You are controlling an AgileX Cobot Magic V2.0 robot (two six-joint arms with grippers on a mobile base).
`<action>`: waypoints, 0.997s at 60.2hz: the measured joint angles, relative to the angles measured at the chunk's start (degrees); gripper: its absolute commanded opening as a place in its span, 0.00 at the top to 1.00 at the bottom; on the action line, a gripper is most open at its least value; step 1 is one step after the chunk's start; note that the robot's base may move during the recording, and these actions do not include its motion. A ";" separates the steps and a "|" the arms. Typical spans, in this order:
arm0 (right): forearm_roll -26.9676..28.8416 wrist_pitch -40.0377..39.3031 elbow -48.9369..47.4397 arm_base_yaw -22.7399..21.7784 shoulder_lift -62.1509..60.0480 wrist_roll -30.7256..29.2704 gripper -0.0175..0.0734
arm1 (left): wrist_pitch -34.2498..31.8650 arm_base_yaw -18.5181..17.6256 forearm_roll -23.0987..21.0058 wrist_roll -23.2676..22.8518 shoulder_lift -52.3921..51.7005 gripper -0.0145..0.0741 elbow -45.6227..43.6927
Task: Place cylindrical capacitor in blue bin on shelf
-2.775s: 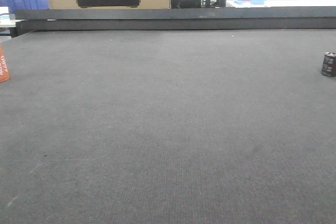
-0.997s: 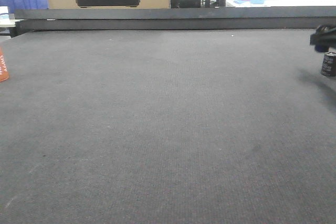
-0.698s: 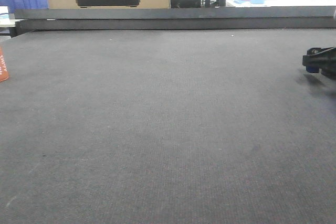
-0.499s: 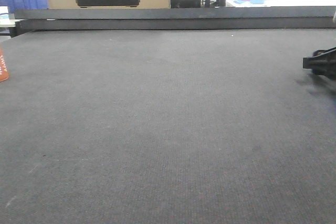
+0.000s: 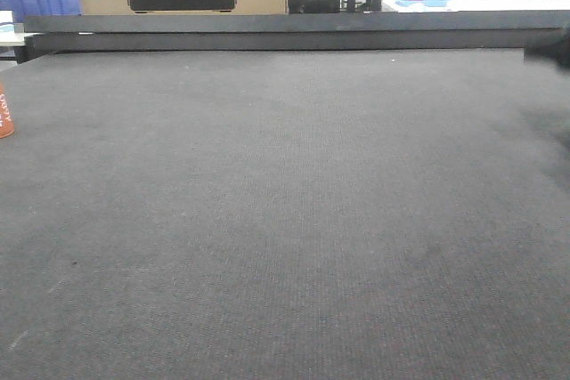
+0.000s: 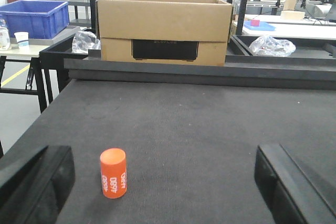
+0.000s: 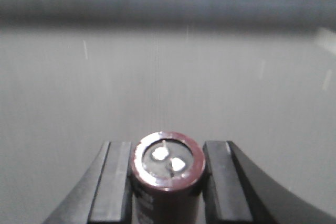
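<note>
My right gripper [image 7: 168, 179] is shut on the cylindrical capacitor [image 7: 168, 162], a squat dark cylinder with a shiny rim and two pale terminals on top. It stands upright between the two black fingers [image 7: 113, 182], above the grey mat. In the front view the capacitor does not show; only a dark shape [image 5: 561, 46] sits at the right edge. My left gripper [image 6: 163, 187] is open and empty, low over the mat. The steel shelf is out of view.
An orange cylinder with white lettering [image 6: 113, 173] stands on the mat between my left fingers, nearer the left one, and shows at the front view's left edge [image 5: 4, 113]. A cardboard box [image 6: 164, 29] sits behind the table's dark raised far edge [image 5: 285, 33]. A blue crate [image 6: 34, 18] stands back left.
The right gripper came in from the right, closed around the capacitor at the right edge of the mat and carried it up out of the front view. The orange cylinder stayed put.
</note>
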 measured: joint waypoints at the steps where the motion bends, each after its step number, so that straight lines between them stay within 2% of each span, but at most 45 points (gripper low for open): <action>1: 0.00 0.37 0.12 0.00 -1.12 0.00 0.93 | 0.00 0.00 0.00 0.00 -0.01 0.16 0.27; 10: 0.00 5.80 0.44 0.00 -13.39 0.00 0.93 | -0.92 0.00 -0.13 0.00 3.64 0.16 4.38; 16: 0.00 9.60 0.44 0.00 -19.77 0.00 0.93 | -6.19 0.00 -0.23 0.00 8.35 0.16 7.02; 25: 0.00 16.86 0.44 0.00 -27.94 -0.12 0.93 | -20.75 0.43 -0.23 0.00 20.83 0.16 8.70; 35: 0.00 22.44 0.58 0.00 -33.25 -0.12 0.93 | -37.05 4.22 -1.96 0.00 38.75 0.16 8.41; 41: 0.00 24.53 0.85 0.00 -34.75 0.00 0.93 | -43.50 6.28 -4.19 0.00 48.37 0.16 6.21; 50: 0.00 25.83 0.85 0.00 -35.14 0.00 0.93 | -46.94 7.08 -5.39 0.00 60.53 0.16 0.08; 60: 0.00 26.26 0.96 0.00 -35.14 0.00 0.93 | -47.37 7.08 -5.39 0.00 71.22 0.16 -8.09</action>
